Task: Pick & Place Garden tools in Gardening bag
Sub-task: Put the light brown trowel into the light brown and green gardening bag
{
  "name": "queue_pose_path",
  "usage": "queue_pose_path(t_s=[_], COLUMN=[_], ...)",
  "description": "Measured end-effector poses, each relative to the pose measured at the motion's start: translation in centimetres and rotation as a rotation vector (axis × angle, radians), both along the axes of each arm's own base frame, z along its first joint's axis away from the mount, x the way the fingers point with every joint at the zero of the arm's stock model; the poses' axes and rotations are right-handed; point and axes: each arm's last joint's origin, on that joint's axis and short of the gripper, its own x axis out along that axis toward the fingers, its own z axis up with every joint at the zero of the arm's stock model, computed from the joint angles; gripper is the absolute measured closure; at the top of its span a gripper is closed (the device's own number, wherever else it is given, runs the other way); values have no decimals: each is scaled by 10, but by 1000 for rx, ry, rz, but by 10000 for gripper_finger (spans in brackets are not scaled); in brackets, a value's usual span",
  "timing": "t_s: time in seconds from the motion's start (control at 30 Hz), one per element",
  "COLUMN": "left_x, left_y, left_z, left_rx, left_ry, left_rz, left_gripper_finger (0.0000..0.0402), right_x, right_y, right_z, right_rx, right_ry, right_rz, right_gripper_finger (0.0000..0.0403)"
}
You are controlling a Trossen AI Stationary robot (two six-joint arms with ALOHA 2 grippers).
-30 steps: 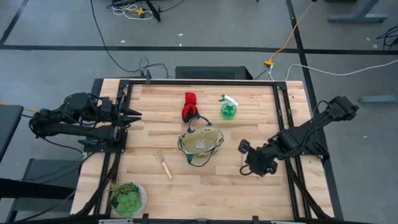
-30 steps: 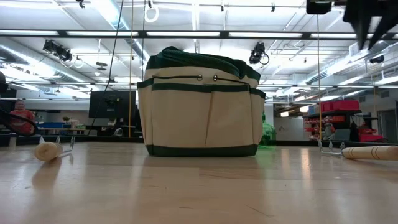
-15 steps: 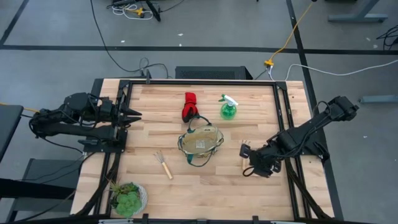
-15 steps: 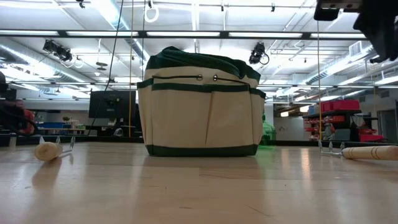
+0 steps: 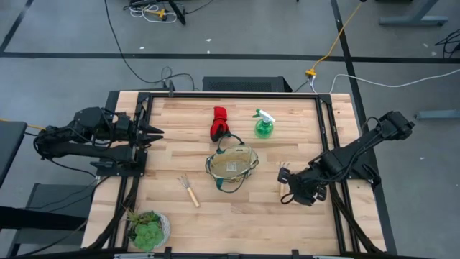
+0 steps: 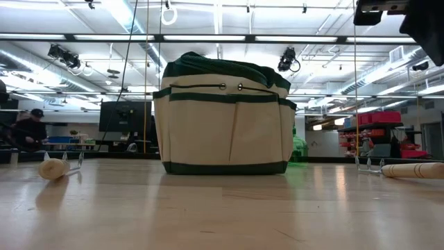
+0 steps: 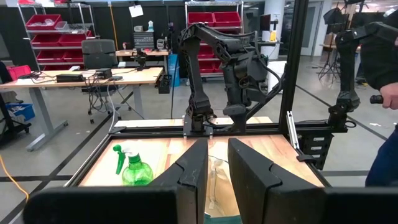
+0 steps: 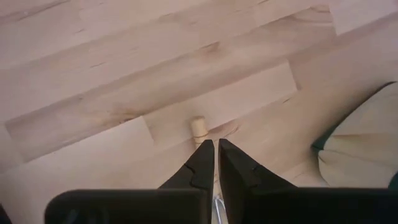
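right gripper (image 8: pixel 215 152) nearly closed | over rake's (image 8: pixel 198 129) round pale wooden handle

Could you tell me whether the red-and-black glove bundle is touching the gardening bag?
Touching. The high view shows bare wood between the glove bundle and the gardening bag's body; only the bag's green handle loop touches it.

Right gripper (image 5: pixel 290 188) shifted slightly toward table's right edge since a second ago; most of that move came in first half-second, almost none since. Hand rake (image 5: pixel 282 178) beside it now more exposed in high view. Low view: right arm (image 6: pixel 416 17) slid further right. Background person (image 6: pixel 29 128) changed position.
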Motion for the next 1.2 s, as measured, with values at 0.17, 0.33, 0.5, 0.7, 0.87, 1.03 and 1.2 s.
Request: queue_pose_path(t_s=[0.17, 0.33, 0.5, 0.7, 0.87, 1.03, 1.2], left_x=[0, 0, 0, 0, 0, 0, 0], left_y=[0, 0, 0, 0, 0, 0, 0], left_z=[0, 0, 0, 0, 0, 0, 0], left_rx=[0, 0, 0, 0, 0, 0, 0], left_ry=[0, 0, 0, 0, 0, 0, 0], left_rz=[0, 0, 0, 0, 0, 0, 1], left_gripper_finger=[330, 330, 330, 330, 330, 330, 330], right_x=[6, 12, 14, 10, 3, 0, 0], right_y=[0, -1, -3, -5, -9, -12, -13], right_z=[-7, -14, -14, -28, -41, -48, -49], right_rx=[-14, -27, -26, -40, -62, -91, -92], right_ry=[27, 53, 47, 53, 51, 49, 55], right_rz=[-17, -39, -43, -15, 7, 2, -2], right_gripper_finger=[376, 376, 372, 331, 277, 230, 202])
